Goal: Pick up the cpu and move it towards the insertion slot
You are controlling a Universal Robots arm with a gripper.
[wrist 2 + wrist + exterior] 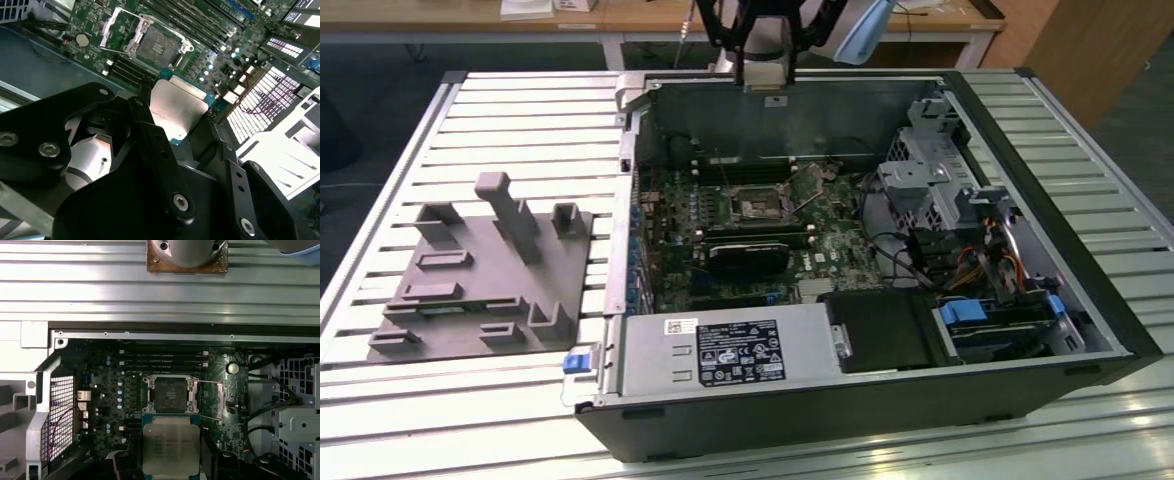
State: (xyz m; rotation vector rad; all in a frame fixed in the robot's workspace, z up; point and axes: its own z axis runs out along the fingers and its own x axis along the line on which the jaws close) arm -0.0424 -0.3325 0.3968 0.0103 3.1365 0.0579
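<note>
A slatted metal table (520,110) stands before wooden desks (640,20) and a dark floor (400,60).

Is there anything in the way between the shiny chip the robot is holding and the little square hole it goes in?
Nothing visible is in the way. In both wrist views the gripper holds the cpu above the board, near the insertion slot, whose dark centre lies uncovered, its metal frame swung open to one side.
</note>
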